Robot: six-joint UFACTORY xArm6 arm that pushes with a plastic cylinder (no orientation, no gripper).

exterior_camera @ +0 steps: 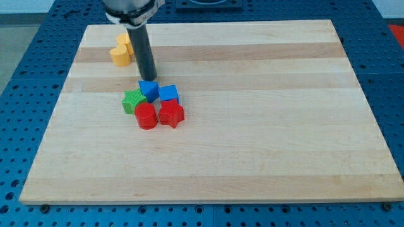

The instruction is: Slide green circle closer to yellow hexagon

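1. Green circle: I cannot pick out any block that is clearly a green circle. The only green block [133, 100] has a jagged, star-like outline, and it sits at the view's left edge of a tight cluster left of the counter's centre.
2. Yellow hexagon: two yellow blocks lie near the counter's top left corner. The nearer one [120, 55] has a rounded, lobed look, and the other [125, 40] is half hidden behind the rod, so I cannot tell which one is the hexagon.
3. My tip [150, 79] rests at the top edge of the cluster, just above the blue block [149, 90], and looks to be touching it or nearly so.
4. A second blue block [168, 94] sits just to the view's right of the first, and they touch.
5. A red cylinder [146, 116] stands below the green block and touches it; a red star-like block [171, 113] is right beside it.
6. The rod [142, 50] runs up from the tip, between the cluster and the yellow blocks.
7. The hand: this arm carries none, only the rod, so no wide or narrow state can be told.
8. The wooden counter [265, 126] lies on a blue perforated base [38, 57].
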